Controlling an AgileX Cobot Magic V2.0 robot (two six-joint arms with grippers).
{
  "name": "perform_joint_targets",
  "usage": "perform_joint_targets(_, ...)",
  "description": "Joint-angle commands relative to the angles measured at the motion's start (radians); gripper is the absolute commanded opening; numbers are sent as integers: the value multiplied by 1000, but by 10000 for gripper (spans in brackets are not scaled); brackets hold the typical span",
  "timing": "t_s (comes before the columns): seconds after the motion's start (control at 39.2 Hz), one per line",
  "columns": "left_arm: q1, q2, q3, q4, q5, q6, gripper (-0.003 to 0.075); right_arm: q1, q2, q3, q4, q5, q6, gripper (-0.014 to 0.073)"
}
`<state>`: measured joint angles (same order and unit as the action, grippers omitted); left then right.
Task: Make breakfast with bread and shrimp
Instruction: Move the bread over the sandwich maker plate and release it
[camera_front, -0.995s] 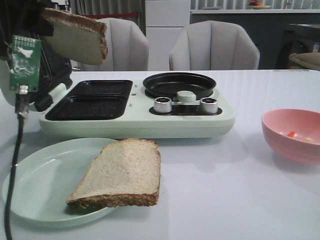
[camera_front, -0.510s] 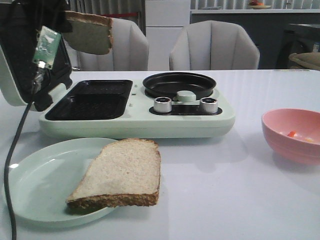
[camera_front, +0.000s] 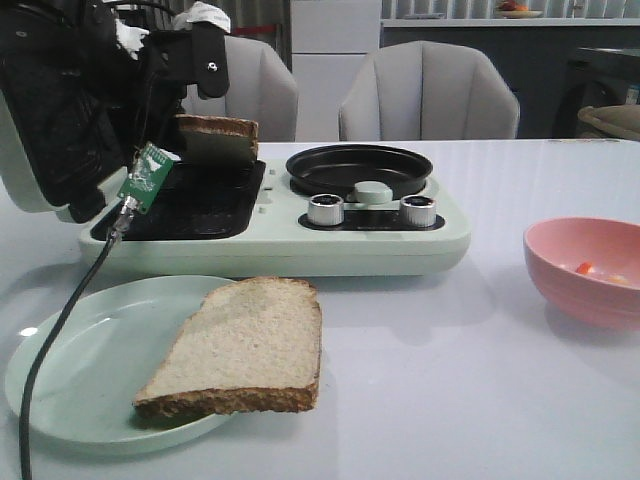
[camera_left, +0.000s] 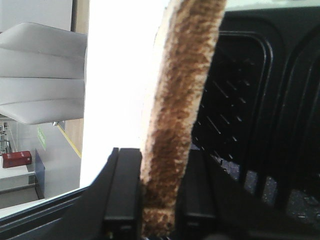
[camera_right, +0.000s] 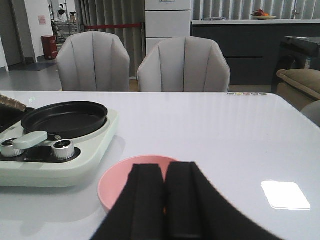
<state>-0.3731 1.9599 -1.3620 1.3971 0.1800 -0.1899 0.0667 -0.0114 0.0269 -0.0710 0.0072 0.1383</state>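
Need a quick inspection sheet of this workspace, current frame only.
Surface: glossy white table, wiped clean where visible.
Job's things: one beige brown-crusted bread slice flat on pale green plate; second slice held on edge over the black grill tray of the mint breakfast maker; orange shrimp pieces in pink bowl.
Clutter: nothing seen.
Grippers: left gripper clamps the slice; right gripper shut, empty, short of the bowl.
Cables: black cable from green circuit board crosses the plate.
Surroundings: two grey chairs.

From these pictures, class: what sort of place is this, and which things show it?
Probably a dining or kitchen area: a breakfast maker on a white table, padded chairs behind, and a counter along the back wall.
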Motion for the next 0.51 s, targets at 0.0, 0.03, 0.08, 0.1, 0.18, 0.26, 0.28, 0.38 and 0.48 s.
perform_joint_targets(0.0,5,-47,-9,-21,-5,-17,191,-1,-19,-17,-12,-79,-12,139)
perform_joint_targets(0.03,5,-47,-7,-21,-6,-17,192,-1,-19,-17,-12,-79,-12,139)
perform_joint_targets(0.08,5,-47,1,-24,-8,-17,192,-1,-19,-17,-12,-79,-12,139)
perform_joint_targets(0.1,5,-47,3,-26,-14,-17,192,-1,-19,-17,-12,-79,-12,139)
perform_joint_targets(0.18,5,-47,15,-37,-31,-17,192,-1,-19,-17,-12,-79,-12,139)
perform_joint_targets(0.26,5,-46,26,-38,-41,-17,199,-1,-19,-17,-12,-79,-12,139)
perform_joint_targets(0.28,5,-46,30,-40,-41,-17,204,-1,-19,-17,-12,-79,-12,139)
perform_joint_targets(0.38,5,-46,37,-59,-41,-17,283,-1,-19,-17,-12,-79,-12,139)
perform_joint_targets(0.48,5,-46,37,-64,-45,-17,415,-1,-19,-17,-12,-79,-12,139)
